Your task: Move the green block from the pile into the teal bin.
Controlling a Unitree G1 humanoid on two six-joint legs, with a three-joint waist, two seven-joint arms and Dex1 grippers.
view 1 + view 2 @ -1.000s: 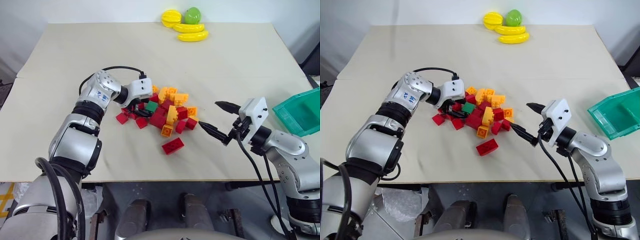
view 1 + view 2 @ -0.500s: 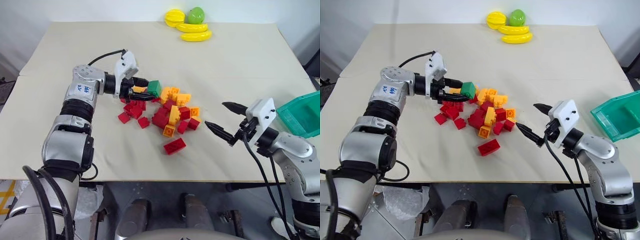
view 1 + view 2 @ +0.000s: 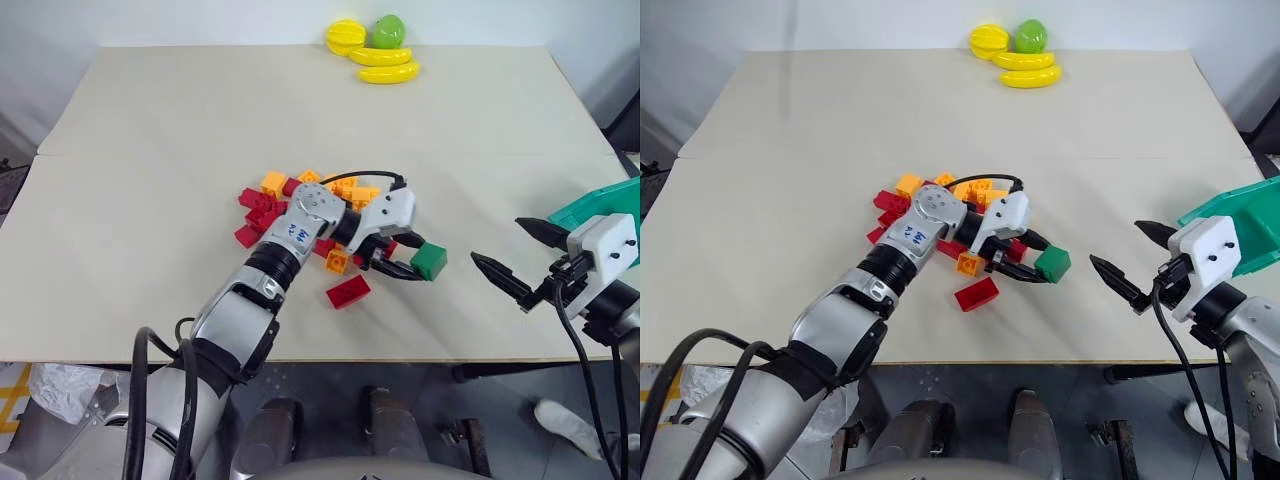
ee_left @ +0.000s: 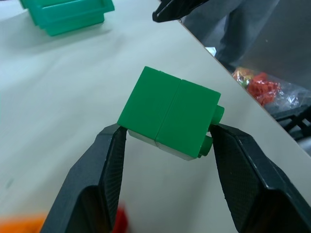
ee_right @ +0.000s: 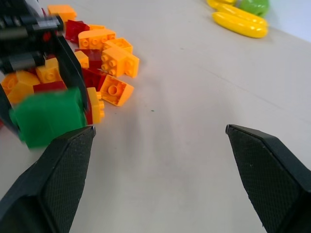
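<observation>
Between the pile (image 3: pixel 320 205) and the teal bin (image 3: pixel 600 200), the green block (image 3: pixel 429 262), judged light, rigid and smooth-sided, is clamped by its opposite flat faces in the left gripper (image 3: pixel 412 264), while the right gripper (image 3: pixel 512 262) stands wide open nearby.

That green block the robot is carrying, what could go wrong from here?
The left hand pinches the green block only at its lower corners, so it might twist loose and fall on the table. The open right hand waits between the block and the teal bin; a handover could fumble, or the fingers could collide. The bin sits at the table's far right edge, a long reach for the left arm.
</observation>
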